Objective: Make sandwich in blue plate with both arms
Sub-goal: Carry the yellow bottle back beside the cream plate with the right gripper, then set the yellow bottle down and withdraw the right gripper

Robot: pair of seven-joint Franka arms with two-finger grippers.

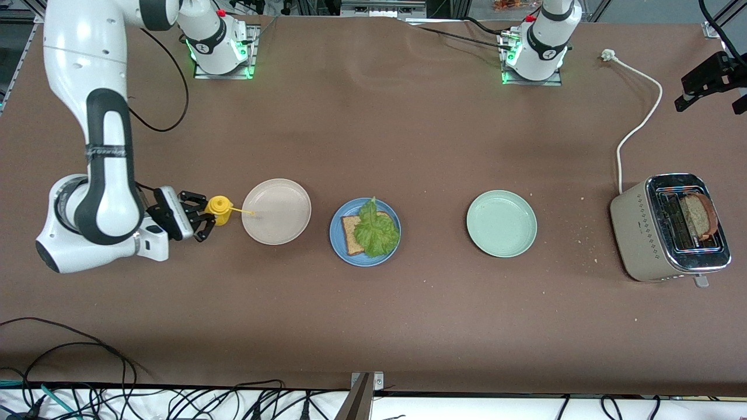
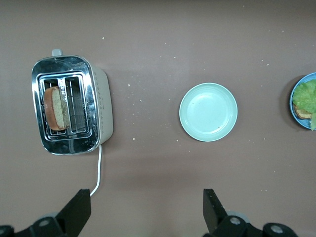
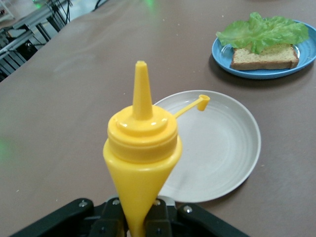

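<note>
The blue plate (image 1: pixel 337 240) (image 3: pixel 256 74) (image 2: pixel 292 101) lies mid-table and carries one brown bread slice (image 1: pixel 351 234) (image 3: pixel 264 57) with a green lettuce leaf (image 1: pixel 378 230) (image 3: pixel 261 30) on top. A second bread slice (image 1: pixel 700 213) (image 2: pixel 55 108) stands in the toaster's slot. My right gripper (image 1: pixel 209 217) (image 3: pixel 143 217) is shut on a yellow squeeze bottle (image 1: pixel 220 209) (image 3: pixel 142 148), low beside the beige plate, nozzle uncovered and its tethered cap (image 3: pixel 202 102) hanging over that plate. My left gripper (image 2: pixel 145 212) is open and empty, high above the table between toaster and green plate.
The beige plate (image 1: pixel 276 211) (image 3: pixel 217 148) lies between bottle and blue plate. A pale green plate (image 1: pixel 501 223) (image 2: pixel 208 112) lies toward the left arm's end. The toaster (image 1: pixel 642 227) (image 2: pixel 101 108) stands past it, its white cord (image 1: pixel 636 125) running toward the bases. Crumbs dot the table.
</note>
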